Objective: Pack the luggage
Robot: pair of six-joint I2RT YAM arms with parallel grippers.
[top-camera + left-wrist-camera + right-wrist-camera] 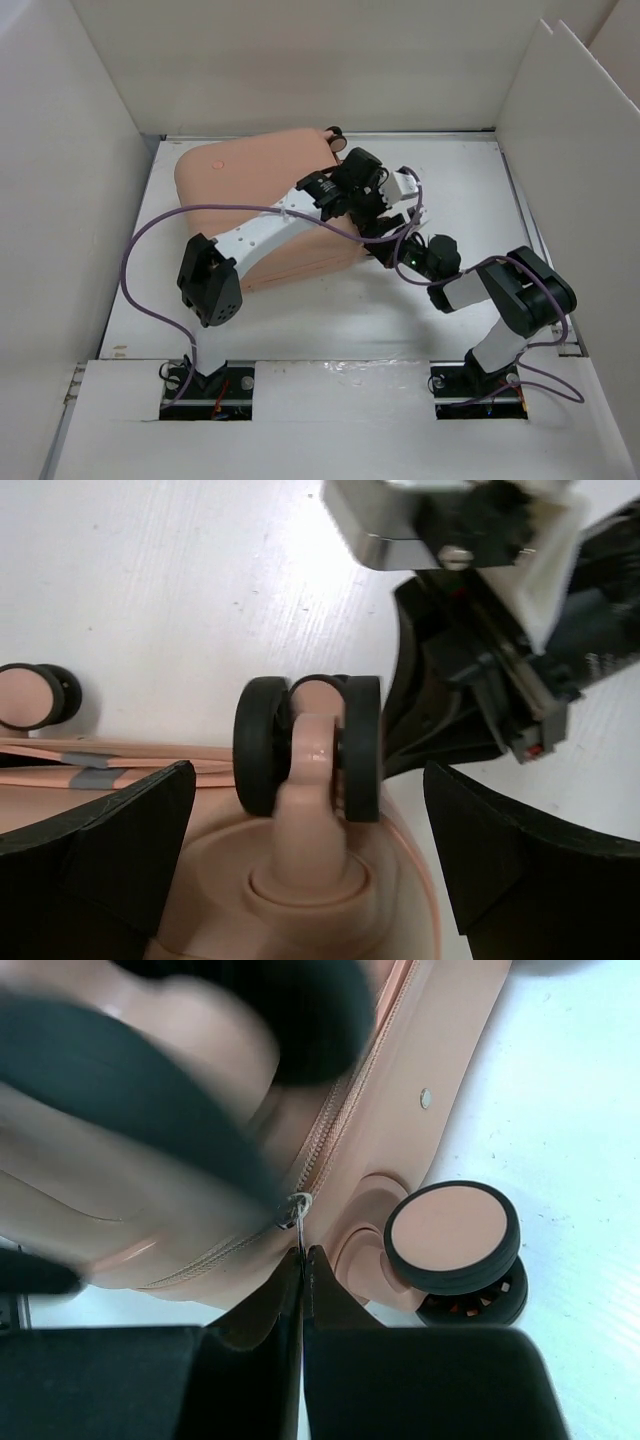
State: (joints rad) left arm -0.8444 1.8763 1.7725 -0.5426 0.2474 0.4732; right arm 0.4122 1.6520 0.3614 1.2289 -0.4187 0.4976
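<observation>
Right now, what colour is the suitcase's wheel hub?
Salmon-pink round hub, black tyre; right wrist view.

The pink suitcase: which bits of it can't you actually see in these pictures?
- Contents: the luggage is shut.
- Right wrist view: a blurred dark shape covers the upper shell; the zipper pull at the right tool is tiny.
- Top view: the left arm and right arm hide that pull.
- Left wrist view: the left tool and bottom edge cut off the shell.
</observation>
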